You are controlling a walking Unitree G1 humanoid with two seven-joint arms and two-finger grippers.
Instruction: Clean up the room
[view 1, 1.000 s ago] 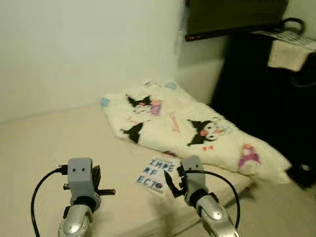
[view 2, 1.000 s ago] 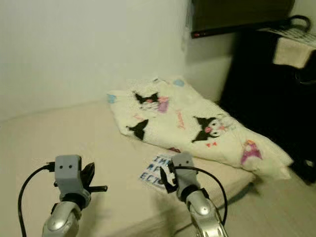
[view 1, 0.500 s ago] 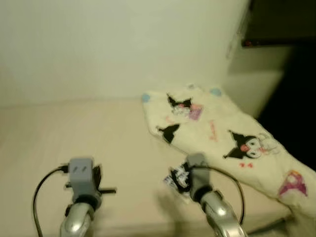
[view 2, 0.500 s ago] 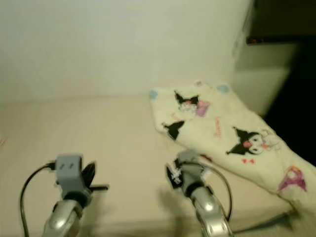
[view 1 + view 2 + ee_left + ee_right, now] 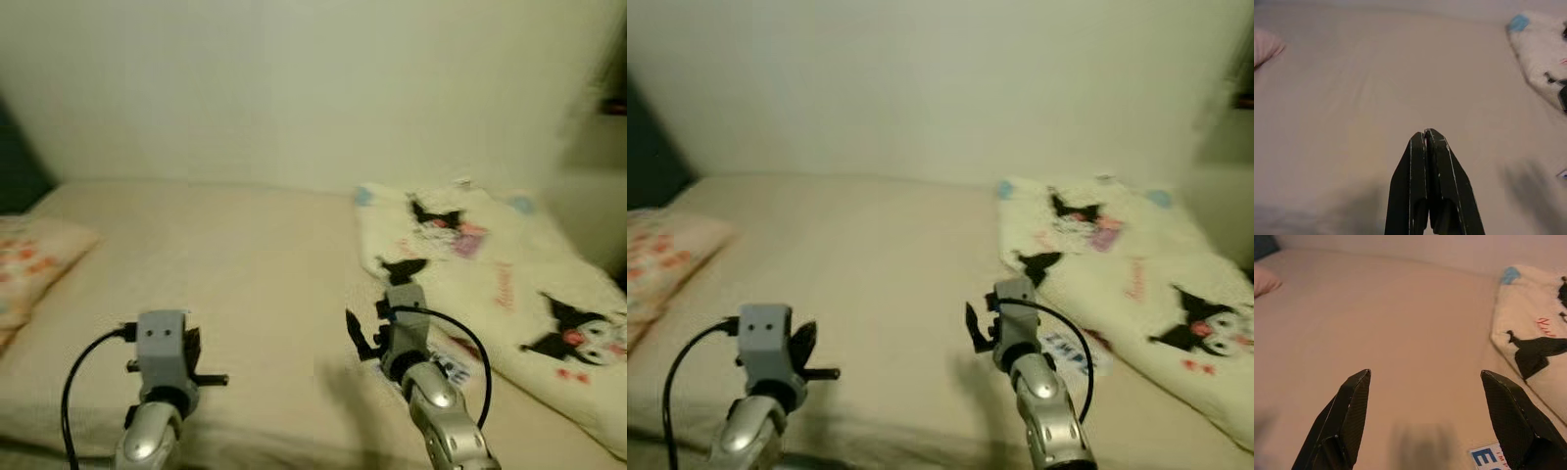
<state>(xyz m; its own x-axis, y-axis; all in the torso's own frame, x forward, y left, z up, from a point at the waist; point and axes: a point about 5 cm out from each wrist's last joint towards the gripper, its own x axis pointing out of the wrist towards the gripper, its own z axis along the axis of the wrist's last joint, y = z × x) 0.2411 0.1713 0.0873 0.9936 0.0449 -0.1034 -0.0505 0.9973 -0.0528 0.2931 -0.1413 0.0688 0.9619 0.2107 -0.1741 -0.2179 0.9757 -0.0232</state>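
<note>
Fingers (image 5: 1354,404) of the right gripper (image 5: 1425,382) are spreading wide above the bed (image 5: 245,264), holding nothing; the left gripper (image 5: 1426,134) is pressing its fingers together. A blanket (image 5: 509,264) (cartoon print) is lying at the right, a pillow (image 5: 29,264) at the left.

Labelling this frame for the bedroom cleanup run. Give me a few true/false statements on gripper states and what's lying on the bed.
1. The left gripper is shut and holds nothing. True.
2. The right gripper is shut on the blanket. False: its fingers are spread apart and empty, above the bare bed.
3. The cartoon-print blanket lies on the robot's right side of the bed. True.
4. A pillow with an orange pattern lies on top of the blanket. False: it sits at the far left of the bed, well apart from the blanket.
5. A small card with blue lettering lies beside the blanket's near edge. True.
</note>
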